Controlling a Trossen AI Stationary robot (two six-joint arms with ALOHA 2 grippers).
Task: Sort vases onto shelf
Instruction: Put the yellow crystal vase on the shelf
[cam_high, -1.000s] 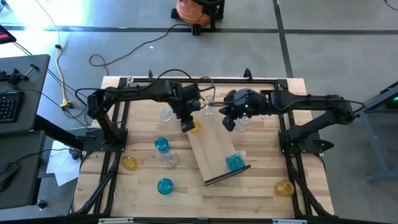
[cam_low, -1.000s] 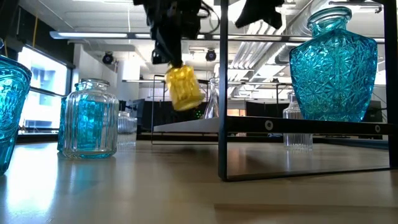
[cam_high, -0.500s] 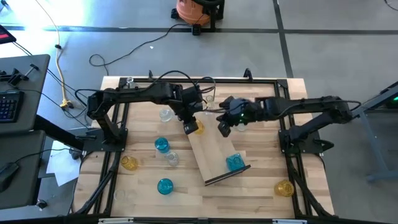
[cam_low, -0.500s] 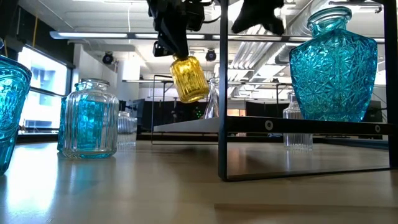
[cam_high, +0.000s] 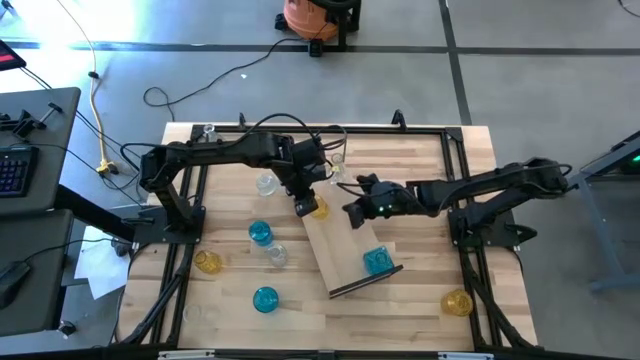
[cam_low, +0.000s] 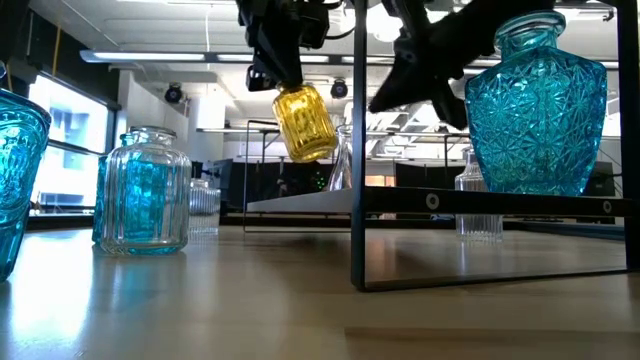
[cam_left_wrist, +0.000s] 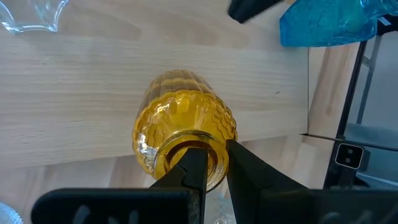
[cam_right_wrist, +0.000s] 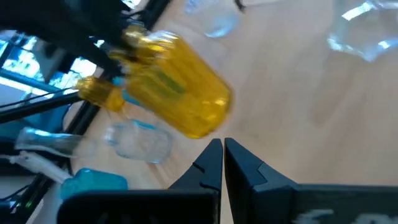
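Note:
A yellow vase (cam_high: 318, 207) hangs over the far end of the light-wood shelf (cam_high: 343, 240), with my left gripper (cam_high: 303, 204) shut on its mouth. My right gripper (cam_high: 352, 214) is shut and holds nothing. It hovers just right of that vase, above the shelf. A blue cut-glass vase (cam_high: 377, 261) stands on its base at the shelf's near end, by the dark end frame (cam_low: 356, 150). Blue, yellow and clear vases stand on the table around the shelf. My left gripper holds the yellow vase by its mouth rim (cam_left_wrist: 219, 151), one finger (cam_left_wrist: 194, 167) inside the neck and the other (cam_left_wrist: 249, 174) outside. The fingers slant down from above. The vase (cam_low: 305, 122) hangs tilted below them, clear of the shelf.
Left of the shelf stand a blue vase (cam_high: 260, 233), a clear vase (cam_high: 277, 255), a yellow vase (cam_high: 207, 262) and another blue vase (cam_high: 265, 299). A clear vase (cam_high: 266, 183) is at the far left and a yellow vase (cam_high: 457, 302) at the near right corner.
My right gripper, still shut, has come down toward the shelf's far end and the yellow vase, shifting toward the table's left and near edges and rolling about its own line. The yellow vase stays hanging in my left gripper.

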